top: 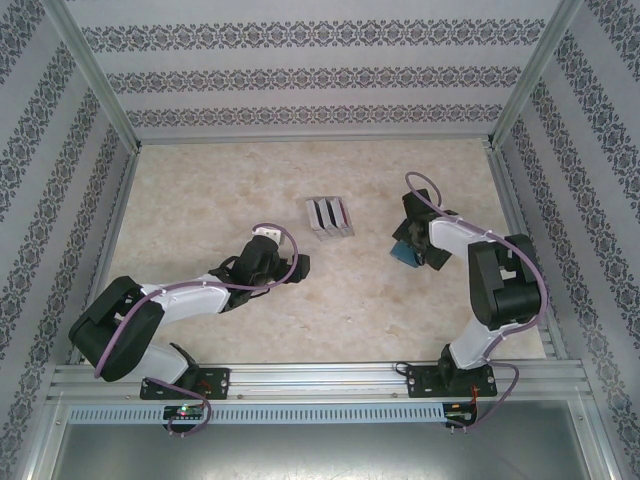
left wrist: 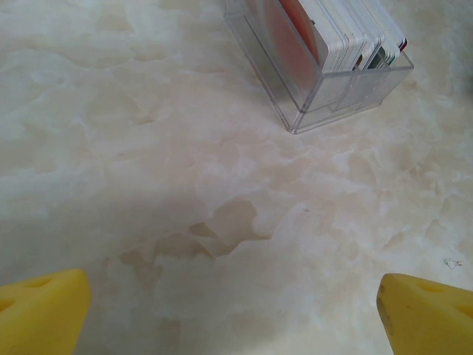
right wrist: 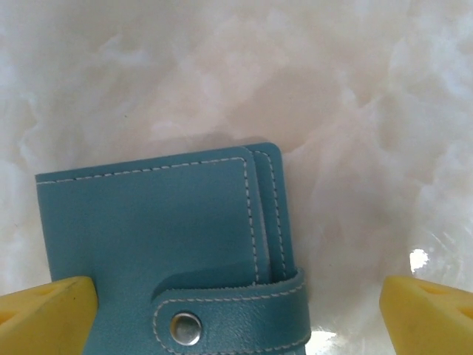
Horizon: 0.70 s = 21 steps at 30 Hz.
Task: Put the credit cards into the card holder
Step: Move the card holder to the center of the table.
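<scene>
My right hand hangs low over the card holder, right of centre on the counter — fingers wide apart, gripping nothing; perhaps one finger touches its edge, I cannot tell. The holder lies flat with its snap strap closed, so I judge it needs opening first. My left hand, also wide open and empty, faces the clear box where the credit cards stand upright.
</scene>
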Each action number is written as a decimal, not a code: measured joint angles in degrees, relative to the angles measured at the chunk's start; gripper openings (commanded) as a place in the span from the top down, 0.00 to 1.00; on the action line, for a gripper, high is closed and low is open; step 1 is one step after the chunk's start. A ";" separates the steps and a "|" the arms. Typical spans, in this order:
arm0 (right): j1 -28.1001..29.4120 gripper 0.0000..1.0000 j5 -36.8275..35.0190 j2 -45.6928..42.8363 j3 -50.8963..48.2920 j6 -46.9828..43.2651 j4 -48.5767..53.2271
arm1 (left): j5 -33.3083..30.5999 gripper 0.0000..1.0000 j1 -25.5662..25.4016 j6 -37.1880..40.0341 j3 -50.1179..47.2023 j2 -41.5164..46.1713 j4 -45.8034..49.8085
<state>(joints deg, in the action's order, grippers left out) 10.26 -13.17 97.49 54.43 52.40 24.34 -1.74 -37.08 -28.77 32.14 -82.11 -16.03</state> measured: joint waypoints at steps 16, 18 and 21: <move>4.09 0.29 13.57 1.20 1.88 -10.38 -0.42 | 0.04 0.00 0.00 -0.46 0.00 0.00 -0.02; 5.81 0.29 14.75 -0.04 1.14 -11.28 0.90 | 0.22 0.00 0.00 -1.49 -0.02 0.00 -0.13; 9.97 0.29 16.59 -1.79 0.11 -12.41 2.19 | 2.51 0.00 0.00 -3.50 -0.79 0.00 -2.45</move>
<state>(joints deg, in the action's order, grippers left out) 20.23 3.42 95.70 54.54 39.99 26.52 0.78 -37.08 -32.27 31.35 -82.11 -18.48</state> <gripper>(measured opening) 0.713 0.997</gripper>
